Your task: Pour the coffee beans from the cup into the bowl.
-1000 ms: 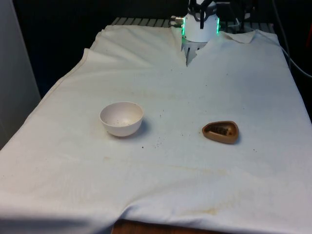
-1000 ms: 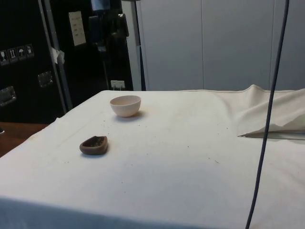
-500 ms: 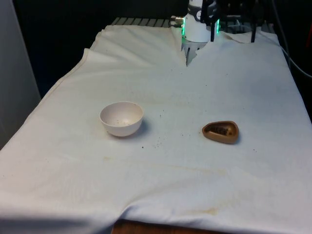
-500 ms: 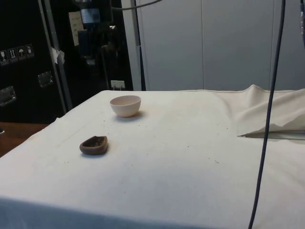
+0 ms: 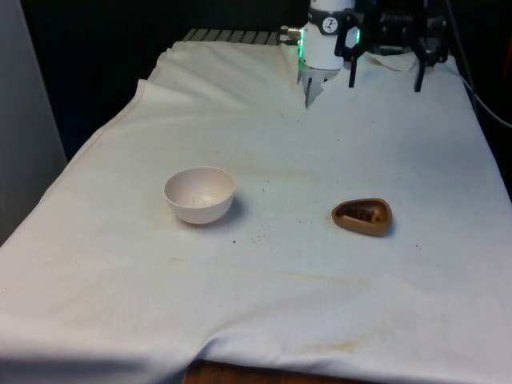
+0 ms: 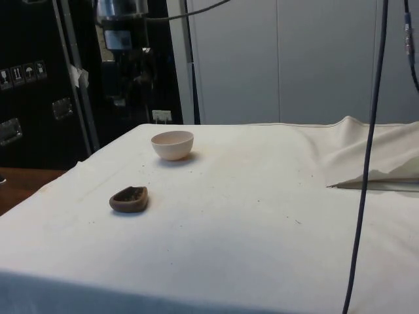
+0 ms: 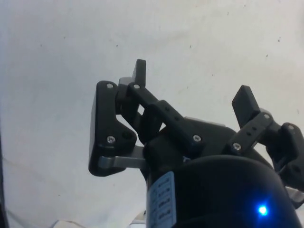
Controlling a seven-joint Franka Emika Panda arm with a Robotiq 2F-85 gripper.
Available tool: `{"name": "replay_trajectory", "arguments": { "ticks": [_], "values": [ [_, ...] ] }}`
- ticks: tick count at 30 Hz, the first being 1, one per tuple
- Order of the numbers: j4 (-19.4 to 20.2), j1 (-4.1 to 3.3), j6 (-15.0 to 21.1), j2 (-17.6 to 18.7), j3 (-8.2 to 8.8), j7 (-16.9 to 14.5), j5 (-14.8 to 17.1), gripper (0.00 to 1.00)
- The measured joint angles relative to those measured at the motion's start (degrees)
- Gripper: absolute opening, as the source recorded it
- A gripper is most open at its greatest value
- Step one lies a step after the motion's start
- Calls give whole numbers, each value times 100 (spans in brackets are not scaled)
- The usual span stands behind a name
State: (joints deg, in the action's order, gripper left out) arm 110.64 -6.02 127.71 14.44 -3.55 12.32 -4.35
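Even overhead light falls across the white-clothed table (image 5: 264, 160); the white round bowl (image 5: 199, 194) casts a soft, faint shadow, backgrounds dark at frame tops.

bowl (image 5: 199, 194) front view's left; cup (image 5: 362, 217) right, well apart; both on cloth (image 5: 320, 144)

No legible text, brand name or number appeared on the cup, the bowl or the tabletop cloth. In the side view, a pale paper notice (image 6: 105, 38) hung on the dark cabinet front, its print too small to read. Small white pictogram labels (image 6: 23, 73) stood in a row on the dark cabinet at the side view's left edge; their symbols could not be made out. In the wrist view, a blue-white label (image 7: 163, 202) on the gripper body carried unreadable print.
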Motion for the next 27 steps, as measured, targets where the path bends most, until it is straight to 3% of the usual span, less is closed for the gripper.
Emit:
{"name": "replay_trajectory", "arguments": {
  "ticks": [14,27],
  "values": [
    [-103,0,378,493,-149,17,-458,100],
    [-286,-6,642,968,-401,424,-1049,100]
  ]
}}
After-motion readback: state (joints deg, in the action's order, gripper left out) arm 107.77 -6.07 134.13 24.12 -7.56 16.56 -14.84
